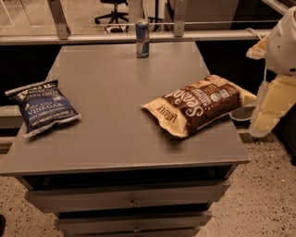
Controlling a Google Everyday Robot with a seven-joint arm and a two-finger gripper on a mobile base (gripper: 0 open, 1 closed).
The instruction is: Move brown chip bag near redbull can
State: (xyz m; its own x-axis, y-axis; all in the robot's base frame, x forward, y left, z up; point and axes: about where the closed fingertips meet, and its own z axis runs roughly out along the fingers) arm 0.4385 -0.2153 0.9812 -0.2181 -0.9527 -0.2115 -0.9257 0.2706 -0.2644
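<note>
The brown chip bag (199, 104) lies flat on the right side of the grey table (115, 78), its far end reaching over the table's right edge. The redbull can (142, 39) stands upright at the back edge of the table, near the middle, well apart from the bag. My gripper (270, 109), cream-yellow below a white arm, hangs off the table's right side, just right of the bag's far end and not holding it.
A dark-blue "VINEGAR" chip bag (42, 107) lies at the table's left edge. Drawers (132, 196) sit below the front edge. A ledge with metal posts (60, 21) runs behind the table, with an office chair (112, 11) beyond. Speckled floor lies around.
</note>
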